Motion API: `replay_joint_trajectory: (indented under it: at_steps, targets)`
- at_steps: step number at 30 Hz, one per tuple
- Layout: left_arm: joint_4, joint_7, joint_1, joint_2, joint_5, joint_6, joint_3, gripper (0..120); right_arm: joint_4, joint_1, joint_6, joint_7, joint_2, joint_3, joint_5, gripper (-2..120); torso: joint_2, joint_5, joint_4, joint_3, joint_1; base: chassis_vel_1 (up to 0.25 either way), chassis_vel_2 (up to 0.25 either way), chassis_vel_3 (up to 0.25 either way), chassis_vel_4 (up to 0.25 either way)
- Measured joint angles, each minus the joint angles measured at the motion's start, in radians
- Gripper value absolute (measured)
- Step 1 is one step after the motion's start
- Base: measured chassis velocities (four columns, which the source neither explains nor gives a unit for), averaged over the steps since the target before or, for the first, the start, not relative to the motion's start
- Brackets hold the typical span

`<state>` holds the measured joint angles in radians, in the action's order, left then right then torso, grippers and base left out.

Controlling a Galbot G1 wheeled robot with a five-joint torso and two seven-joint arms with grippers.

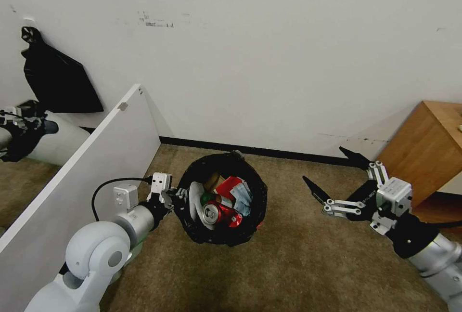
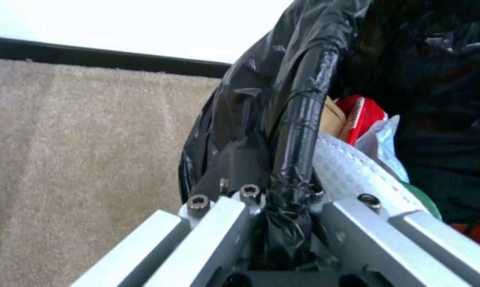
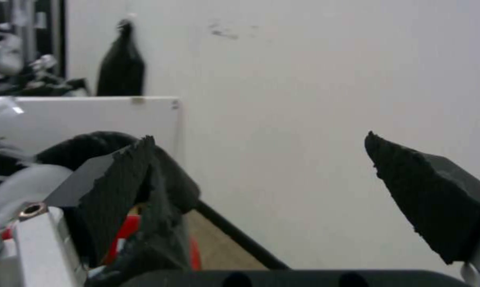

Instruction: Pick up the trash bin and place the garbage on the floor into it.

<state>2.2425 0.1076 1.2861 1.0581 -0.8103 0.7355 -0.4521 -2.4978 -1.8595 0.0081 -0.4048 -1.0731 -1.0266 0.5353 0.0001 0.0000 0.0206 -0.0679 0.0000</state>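
Garbage (image 1: pixel 222 206) — crushed red can on top, a white slipper, a carton and a blue mask — sits piled inside the trash bin (image 1: pixel 226 239), which hangs over the carpet floor (image 1: pixel 298 268) in front of the baseboard, the left gripper (image 1: pixel 174 195) pinched shut on its bag-wrapped rim at the bin's left side. Across on the bin's right and well apart from it, the right gripper (image 1: pixel 332 173) hovers with fingers spread wide and nothing between them, forearm angled in low from the right, so the left arm alone carries the load.
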Motion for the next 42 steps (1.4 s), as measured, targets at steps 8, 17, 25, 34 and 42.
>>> replay_joint_trajectory:
  at_steps: [8, 17, 25, 34, 42]
  targets:
    - [0.010, 0.000, -0.001, -0.010, -0.009, 0.000, -0.006, 0, -0.002, -0.026, 0.041, -0.029, -0.216, -0.032, -0.055, 100, 0.000, -0.0001, 0.0001, 0.000, 0.000, 0.000, 0.000, 0.000, 0.000]
    - [0.003, -0.002, -0.005, -0.009, -0.009, 0.000, 0.003, 0, -0.002, -0.034, 0.057, -0.049, -0.263, -0.046, -0.077, 100, 0.000, -0.0001, 0.0001, 0.000, 0.000, 0.000, 0.000, 0.000, 0.000]
    - [0.008, -0.004, -0.002, -0.012, -0.010, 0.000, 0.002, 0, -0.005, -0.033, 0.056, -0.047, -0.268, -0.051, -0.075, 100, 0.000, 0.0000, 0.0001, 0.000, 0.000, 0.000, 0.000, 0.000, 0.000]
    - [0.013, -0.004, 0.004, -0.011, -0.011, 0.000, -0.002, 0, -0.004, -0.045, 0.056, -0.045, -0.296, -0.069, -0.071, 100, 0.000, -0.0001, 0.0001, 0.000, 0.000, 0.000, 0.000, 0.000, 0.000]
    - [0.017, -0.004, 0.010, -0.011, -0.010, 0.000, -0.002, 0, -0.003, -0.045, 0.057, -0.045, -0.298, -0.087, -0.065, 100, 0.000, 0.0000, 0.0001, 0.000, 0.000, 0.000, 0.000, 0.000, 0.000]
